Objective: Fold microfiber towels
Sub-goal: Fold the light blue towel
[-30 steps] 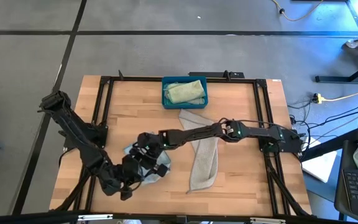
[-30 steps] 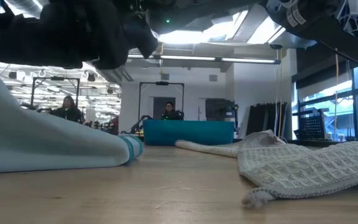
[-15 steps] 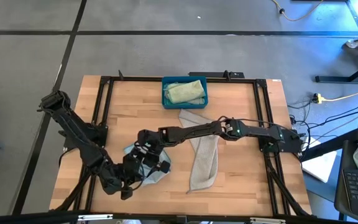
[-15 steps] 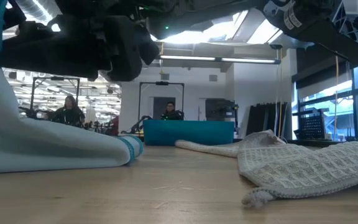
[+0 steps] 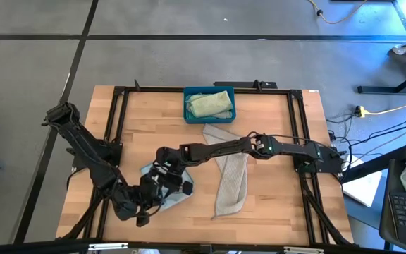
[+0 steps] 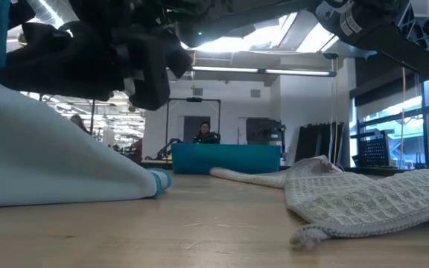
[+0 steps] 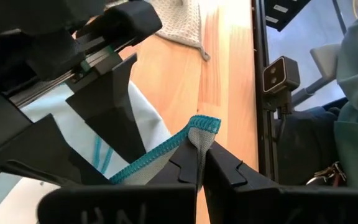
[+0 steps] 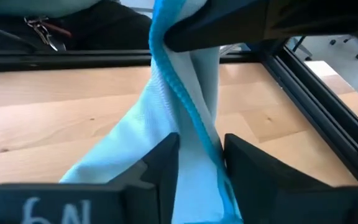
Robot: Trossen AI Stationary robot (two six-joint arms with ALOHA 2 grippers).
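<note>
A pale blue towel [image 5: 169, 195] with a teal stitched hem lies at the near left, partly raised; in the low view [image 6: 51, 167] it slopes up to the left. My left gripper [image 5: 152, 195] is shut on its corner. My right gripper [image 5: 169, 173] reaches across from the right and is closing on the same towel just below. A grey-beige towel [image 5: 231, 178] lies in a long strip on the table's middle. A pale green towel [image 5: 210, 106] lies in the teal bin [image 5: 189, 113] at the far edge. My left gripper pinches the towel's hemmed corner [image 7: 199, 129] between its two fingertips; the corner stands just above them. The cloth falls away from it toward my right gripper. One layer or several, I cannot tell. My right gripper has the towel's hemmed edge [image 8: 194, 124] between its two fingers [image 8: 165, 163]. The cloth runs as a gathered strip up from the fingers to my left gripper. Its lower part spreads onto the table [image 8: 98, 165].
The black frame rails [image 5: 118, 134] run along the table's left and right sides. Bare wood shows at the near right [image 5: 287, 204] and the far left. People sit in the room beyond the table in the low view [image 6: 203, 134].
My right gripper has moved only a little. The raised part of the pale blue towel has shifted with the grippers; its lower part has stayed on the table.
</note>
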